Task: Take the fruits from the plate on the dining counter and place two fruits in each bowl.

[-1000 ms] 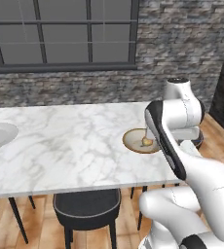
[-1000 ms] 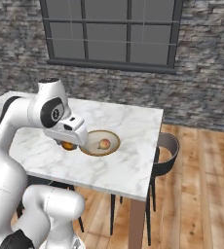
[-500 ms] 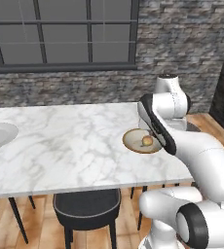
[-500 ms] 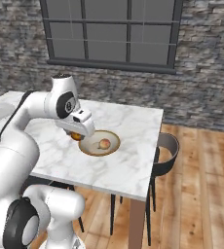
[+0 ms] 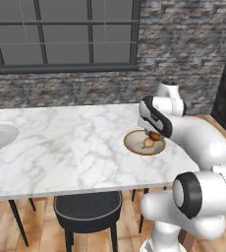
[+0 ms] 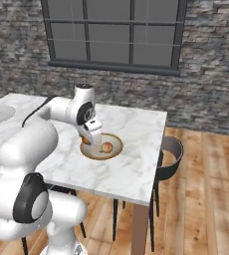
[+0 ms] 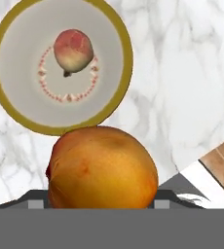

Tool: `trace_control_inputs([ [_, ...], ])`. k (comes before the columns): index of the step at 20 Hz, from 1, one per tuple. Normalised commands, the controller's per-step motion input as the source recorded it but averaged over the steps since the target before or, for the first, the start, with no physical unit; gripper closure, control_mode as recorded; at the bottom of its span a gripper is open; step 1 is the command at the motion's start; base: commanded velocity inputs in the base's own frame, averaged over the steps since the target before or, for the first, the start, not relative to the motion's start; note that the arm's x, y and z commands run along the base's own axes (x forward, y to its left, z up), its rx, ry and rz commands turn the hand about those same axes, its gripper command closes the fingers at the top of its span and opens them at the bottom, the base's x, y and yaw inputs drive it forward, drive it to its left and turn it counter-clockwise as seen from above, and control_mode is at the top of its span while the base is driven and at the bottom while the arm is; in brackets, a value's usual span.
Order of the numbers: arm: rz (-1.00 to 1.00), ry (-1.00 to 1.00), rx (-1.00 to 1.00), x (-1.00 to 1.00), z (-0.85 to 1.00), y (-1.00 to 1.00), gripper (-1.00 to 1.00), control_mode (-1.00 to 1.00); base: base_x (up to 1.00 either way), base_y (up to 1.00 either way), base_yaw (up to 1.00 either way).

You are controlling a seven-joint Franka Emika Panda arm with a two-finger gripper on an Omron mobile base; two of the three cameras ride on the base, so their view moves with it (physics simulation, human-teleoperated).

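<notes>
Gripper (image 5: 155, 136) pinching smooth round orange fruit (image 7: 102, 168) above tan bowl (image 7: 60, 127); blushed peach (image 7: 73, 50) inside, veined marble counter (image 5: 66, 147)

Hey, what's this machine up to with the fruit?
The white arm's gripper holds an orange fruit just above a tan bowl near the end of the marble counter. One peach-coloured fruit already lies in that bowl, so this looks like the second one about to go in. A pale plate sits at the counter's far left.
</notes>
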Motion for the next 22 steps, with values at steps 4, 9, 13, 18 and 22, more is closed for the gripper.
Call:
trace_control_inputs([
  [4, -0.27, 0.00, -0.01, 0.55, -0.53, 0.15, 1.00, -1.00, 0.00, 0.00, 0.00],
  [9, -0.23, 0.00, -0.06, 0.64, -0.61, 0.03, 1.00, -1.00, 0.00, 0.00, 0.00],
  [13, -0.17, 0.00, -0.07, 0.52, -0.59, 0.00, 1.00, -1.00, 0.00, 0.00, 0.00],
  [18, -0.07, 0.01, -0.02, 0.72, -0.28, 0.00, 1.00, -1.00, 0.00, 0.00, 0.00],
  [22, 0.00, 0.02, 0.00, 0.61, -0.06, 0.00, 1.00, -1.00, 0.00, 0.00, 0.00],
])
